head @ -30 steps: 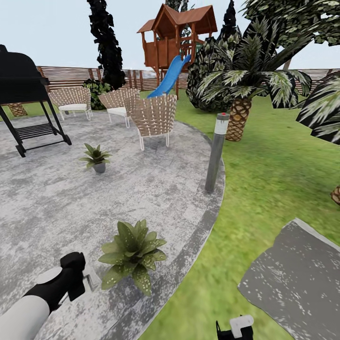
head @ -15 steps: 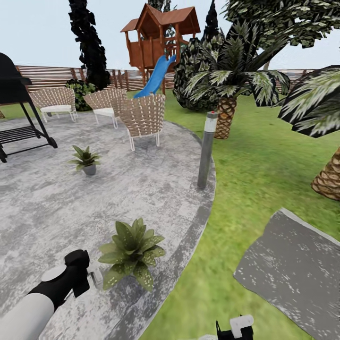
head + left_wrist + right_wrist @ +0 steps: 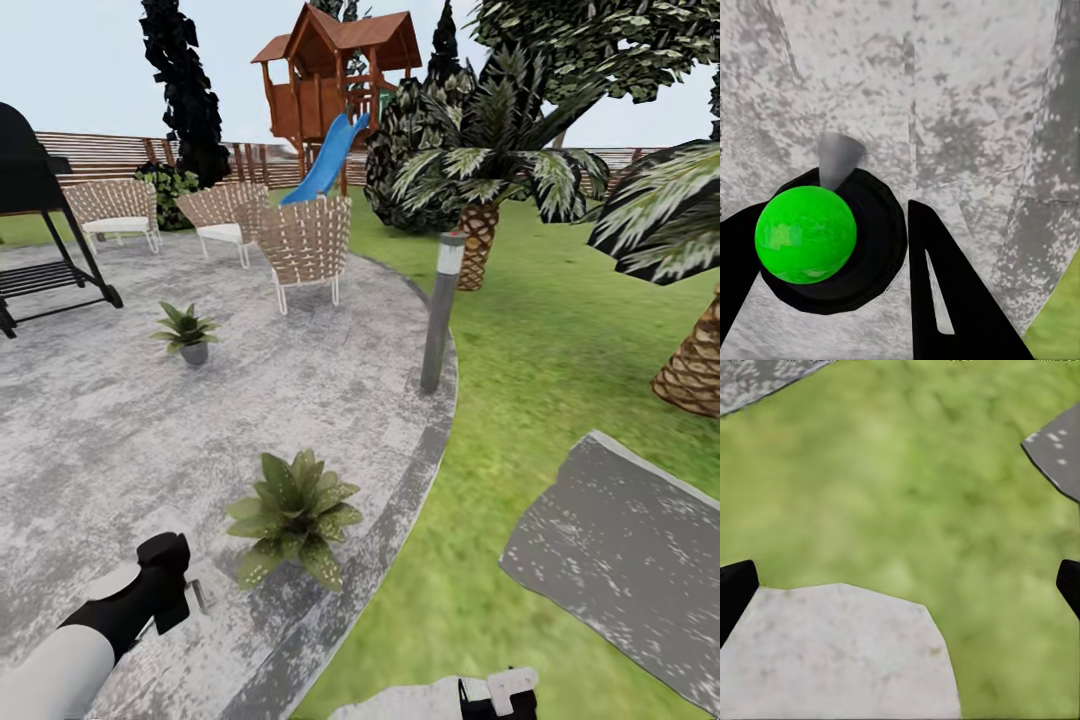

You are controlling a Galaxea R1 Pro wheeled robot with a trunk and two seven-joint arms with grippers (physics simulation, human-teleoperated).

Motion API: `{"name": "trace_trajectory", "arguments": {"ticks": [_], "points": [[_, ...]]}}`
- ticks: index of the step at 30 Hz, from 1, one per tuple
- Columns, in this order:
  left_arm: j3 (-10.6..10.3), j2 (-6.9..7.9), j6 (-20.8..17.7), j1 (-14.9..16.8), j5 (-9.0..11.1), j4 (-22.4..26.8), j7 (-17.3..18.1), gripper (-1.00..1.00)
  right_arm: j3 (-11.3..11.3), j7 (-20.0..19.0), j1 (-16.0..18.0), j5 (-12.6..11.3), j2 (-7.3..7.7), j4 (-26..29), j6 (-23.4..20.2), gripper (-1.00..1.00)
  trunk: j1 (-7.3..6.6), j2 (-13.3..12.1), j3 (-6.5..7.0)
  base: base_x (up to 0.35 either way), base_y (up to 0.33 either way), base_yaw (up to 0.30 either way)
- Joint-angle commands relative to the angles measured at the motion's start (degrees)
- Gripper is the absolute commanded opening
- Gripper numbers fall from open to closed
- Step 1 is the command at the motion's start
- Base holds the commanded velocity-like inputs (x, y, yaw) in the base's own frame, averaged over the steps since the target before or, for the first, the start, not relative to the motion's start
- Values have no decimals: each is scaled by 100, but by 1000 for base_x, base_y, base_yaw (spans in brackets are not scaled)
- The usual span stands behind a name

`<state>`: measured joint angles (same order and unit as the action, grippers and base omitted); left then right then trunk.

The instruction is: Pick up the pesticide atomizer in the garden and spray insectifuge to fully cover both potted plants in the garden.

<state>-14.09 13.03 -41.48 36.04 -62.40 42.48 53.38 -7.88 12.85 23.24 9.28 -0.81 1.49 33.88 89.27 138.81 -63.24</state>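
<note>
Swinging a little, the head camera has shifted the whole garden across the picture, and the nearer potted plant [image 3: 293, 515] now sits slightly farther from the left fingers [image 3: 185, 590] than a moment ago; the plants themselves look unmoved.

Nearest, in the left wrist view, the left fingers are clamped around the pesticide atomizer [image 3: 825, 236]: a green cap over a dark round body fills the space between one finger [image 3: 945, 292] and its partner, with a pale nozzle poking forward over the patio [image 3: 100, 440]. The bottle's long axis seems to run along the line of sight, though that is hard to judge.

The right fingers [image 3: 900, 592] are spread wide with nothing between them, over lawn and a pale stone.

Just ahead of the left fingers and slightly toward the robot's right stands the nearer plant, near but apart. The left arm is clearly closer, so the spray should go forward-right. The second potted plant [image 3: 186, 333] lies well beyond, farther ahead on the patio.
</note>
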Motion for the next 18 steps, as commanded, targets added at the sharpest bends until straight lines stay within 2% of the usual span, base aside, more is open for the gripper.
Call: {"name": "trace_trajectory", "arguments": {"ticks": [1, 8, 10, 13, 15, 16, 18], "points": [[-23, -6, -23, 16, -35, 12, 41, -100, -37, 64, 5, 38, 0, -9, 5, 100, -1, 2, -5, 39, 323, 0], [-20, -103, -26, 33, -35, -10, 35, -100, -30, 69, 5, 25, 11, -9, 5, 100, -1, 2, -5, 99, 285, 0], [-22, -220, -22, 34, -35, -8, 33, -100, -29, 69, 5, 26, 11, -9, 5, 100, -1, 2, -5, 23, 49, -66], [-28, -561, -36, 53, -35, 11, 31, -100, -30, 69, 5, 24, 11, -9, 5, 100, -1, 2, -5, 5, 10, -241], [-23, -684, -50, 64, -35, 7, 39, -100, -30, 69, 5, 23, 11, -9, 5, 100, -1, 2, -5, 1, 2, -287], [-18, -723, -60, 98, -35, -4, 51, -100, -29, 69, 5, 27, 11, -9, 5, 100, -1, 2, -5, 0, 1, -296], [-5, -706, -68, 152, -29, -33, 63, -100, -32, 69, 5, 29, 11, -9, 5, 100, -1, 2, -5, 0, 0, -299]]}}
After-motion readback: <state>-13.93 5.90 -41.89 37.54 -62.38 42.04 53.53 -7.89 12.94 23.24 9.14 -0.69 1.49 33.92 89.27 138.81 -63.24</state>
